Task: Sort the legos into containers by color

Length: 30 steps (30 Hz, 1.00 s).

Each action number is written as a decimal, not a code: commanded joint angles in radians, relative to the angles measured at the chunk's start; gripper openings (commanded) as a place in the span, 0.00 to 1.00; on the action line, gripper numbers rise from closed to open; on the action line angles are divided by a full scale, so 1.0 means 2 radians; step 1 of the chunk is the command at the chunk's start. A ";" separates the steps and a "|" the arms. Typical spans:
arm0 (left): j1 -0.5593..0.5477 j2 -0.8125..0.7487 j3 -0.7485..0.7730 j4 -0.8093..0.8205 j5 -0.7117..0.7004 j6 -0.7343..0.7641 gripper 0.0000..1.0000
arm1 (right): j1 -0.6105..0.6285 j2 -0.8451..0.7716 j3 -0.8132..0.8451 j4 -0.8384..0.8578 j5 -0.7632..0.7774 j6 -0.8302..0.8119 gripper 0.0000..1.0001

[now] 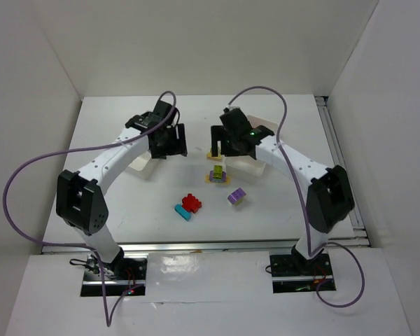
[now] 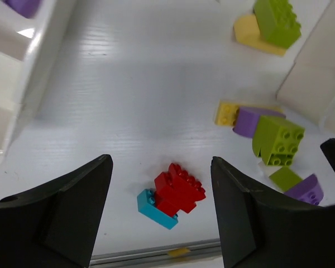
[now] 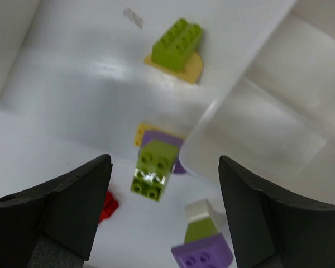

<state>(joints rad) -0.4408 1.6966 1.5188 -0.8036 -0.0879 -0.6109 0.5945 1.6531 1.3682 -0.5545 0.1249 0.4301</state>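
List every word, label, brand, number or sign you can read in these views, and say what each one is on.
No text can be read in any view.
Lime green brick: stud tops too blurred to show any lettering.
Red cluster: the same.
White tray: plain, no label.
Table: one small grey mark, a smudge, not a word.
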 commanded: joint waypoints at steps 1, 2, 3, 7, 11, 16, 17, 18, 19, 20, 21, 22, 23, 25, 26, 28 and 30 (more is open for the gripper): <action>0.023 -0.004 0.014 -0.035 -0.035 -0.040 0.82 | 0.007 0.057 0.090 -0.004 0.054 0.000 0.84; 0.023 -0.008 0.010 -0.035 -0.040 -0.053 0.82 | 0.007 0.071 0.105 -0.004 0.054 -0.007 0.84; 0.031 -0.018 0.004 -0.035 -0.048 -0.060 0.82 | 0.012 0.100 0.132 -0.004 0.066 -0.007 0.84; 0.036 -0.024 0.010 -0.035 -0.060 -0.058 0.83 | 0.012 0.180 0.215 -0.037 0.086 -0.007 0.84; 0.036 -0.028 0.024 -0.031 -0.060 -0.046 0.83 | 0.012 0.240 0.272 -0.055 0.079 -0.002 0.84; 0.041 -0.028 0.041 -0.026 -0.060 -0.036 0.83 | 0.007 0.278 0.295 -0.065 0.067 0.014 0.84; 0.045 -0.028 0.041 -0.026 -0.060 -0.036 0.83 | 0.007 0.285 0.295 -0.070 0.067 0.019 0.84; 0.046 -0.024 0.041 -0.026 -0.056 -0.031 0.83 | 0.007 0.285 0.295 -0.070 0.072 0.023 0.84; 0.046 -0.024 0.041 -0.026 -0.056 -0.030 0.83 | 0.007 0.289 0.295 -0.070 0.072 0.023 0.84; 0.046 -0.024 0.041 -0.026 -0.050 -0.026 0.83 | 0.007 0.289 0.291 -0.070 0.072 0.029 0.84; 0.046 -0.018 0.041 -0.026 -0.050 -0.026 0.83 | 0.007 0.289 0.291 -0.070 0.072 0.029 0.83; 0.046 -0.018 0.041 -0.026 -0.050 -0.026 0.83 | 0.003 0.294 0.285 -0.070 0.067 0.029 0.82; 0.046 -0.018 0.041 -0.026 -0.050 -0.026 0.83 | 0.003 0.294 0.281 -0.070 0.063 0.033 0.82; 0.050 -0.014 0.041 -0.022 -0.046 -0.021 0.83 | 0.003 0.294 0.276 -0.066 0.057 0.038 0.77; 0.050 -0.014 0.041 -0.022 -0.046 -0.021 0.83 | 0.003 0.294 0.276 -0.066 0.053 0.038 0.76; 0.050 -0.014 0.041 -0.022 -0.046 -0.021 0.83 | 0.003 0.299 0.276 -0.066 0.053 0.038 0.73; 0.050 -0.014 0.041 -0.022 -0.046 -0.021 0.83 | 0.003 0.299 0.281 -0.066 0.048 0.038 0.68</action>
<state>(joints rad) -0.3477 1.6833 1.5730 -0.8597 -0.1852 -0.6792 0.6041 2.2395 1.8999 -0.6746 0.2291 0.4854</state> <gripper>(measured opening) 0.829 0.709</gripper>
